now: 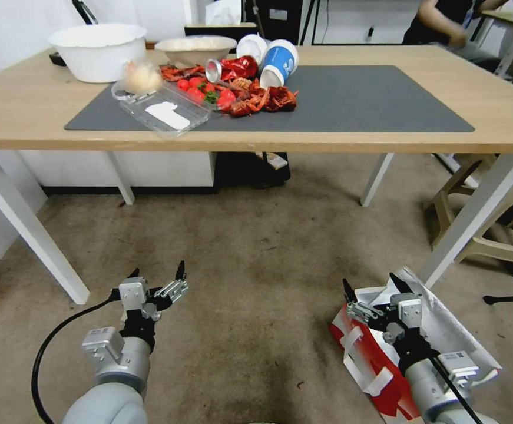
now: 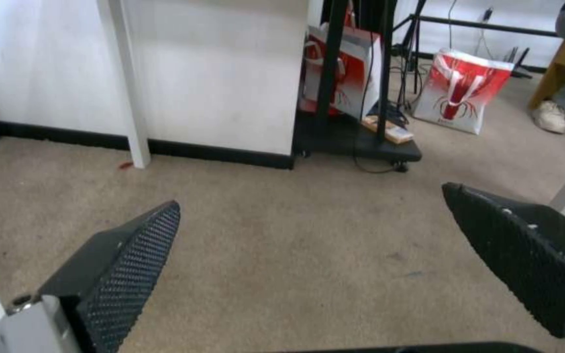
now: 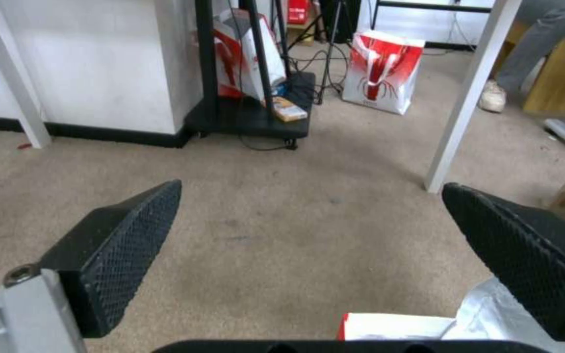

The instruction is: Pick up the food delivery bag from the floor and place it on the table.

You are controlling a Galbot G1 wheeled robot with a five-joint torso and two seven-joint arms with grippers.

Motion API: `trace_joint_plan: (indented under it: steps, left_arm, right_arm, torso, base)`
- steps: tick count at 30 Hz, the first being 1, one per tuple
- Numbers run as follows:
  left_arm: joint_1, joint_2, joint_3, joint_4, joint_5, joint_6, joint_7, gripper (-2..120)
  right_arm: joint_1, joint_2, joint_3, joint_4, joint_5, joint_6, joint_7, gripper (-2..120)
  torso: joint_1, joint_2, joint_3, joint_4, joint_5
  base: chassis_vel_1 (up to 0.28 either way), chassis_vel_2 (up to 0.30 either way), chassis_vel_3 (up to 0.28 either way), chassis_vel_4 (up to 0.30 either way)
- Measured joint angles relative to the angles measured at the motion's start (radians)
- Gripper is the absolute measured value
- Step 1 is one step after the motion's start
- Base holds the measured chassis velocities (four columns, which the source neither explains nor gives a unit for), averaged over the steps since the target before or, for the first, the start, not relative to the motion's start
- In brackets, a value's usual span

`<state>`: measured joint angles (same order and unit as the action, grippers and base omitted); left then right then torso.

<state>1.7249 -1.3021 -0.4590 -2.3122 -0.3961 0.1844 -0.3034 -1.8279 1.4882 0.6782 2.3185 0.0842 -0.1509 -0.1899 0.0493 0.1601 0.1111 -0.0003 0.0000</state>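
The food delivery bag (image 1: 367,359) stands on the floor (image 1: 256,247) at the lower right, red and white, its mouth open on silver foil lining (image 1: 447,330). My right gripper (image 1: 371,282) hovers open just over the bag's far rim, holding nothing; in the right wrist view the open right gripper (image 3: 313,185) has the bag's edge (image 3: 394,326) right below it. My left gripper (image 1: 157,272) hangs open over bare carpet at the lower left, empty, and the left gripper (image 2: 312,196) faces the wall. The table (image 1: 32,100) with its grey mat (image 1: 374,100) spans the view ahead.
Bowls (image 1: 98,52), cups (image 1: 278,62), a clear tray (image 1: 165,109) and red food scraps (image 1: 250,97) crowd the mat's left half. A white table leg (image 1: 474,218) stands close behind the bag, with a beige stool (image 1: 492,235) beyond. Other red-and-white bags (image 3: 380,73) sit past a black cart (image 3: 250,117).
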Motion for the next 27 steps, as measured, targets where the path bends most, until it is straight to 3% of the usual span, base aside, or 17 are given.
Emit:
trace_joint_plan:
  steps: [10, 27]
  left_arm:
    - [-0.001, 0.000, 0.000, 0.002, 0.000, -0.001, 0.000, 100]
    - [-0.001, -0.001, 0.004, 0.018, 0.002, -0.008, 0.002, 100]
  right_arm:
    - [0.001, 0.000, 0.000, -0.002, 0.000, 0.000, 0.000, 100]
    - [-0.009, -0.004, 0.001, -0.003, -0.005, 0.001, -0.001, 100]
  torso:
    - [-0.006, -0.029, -0.024, 0.0000, 0.0000]
    - [-0.012, -0.118, -0.106, 0.0000, -0.0001]
  base:
    - [0.000, 0.000, 0.000, 0.000]
    - [0.000, 0.000, 0.000, 0.000]
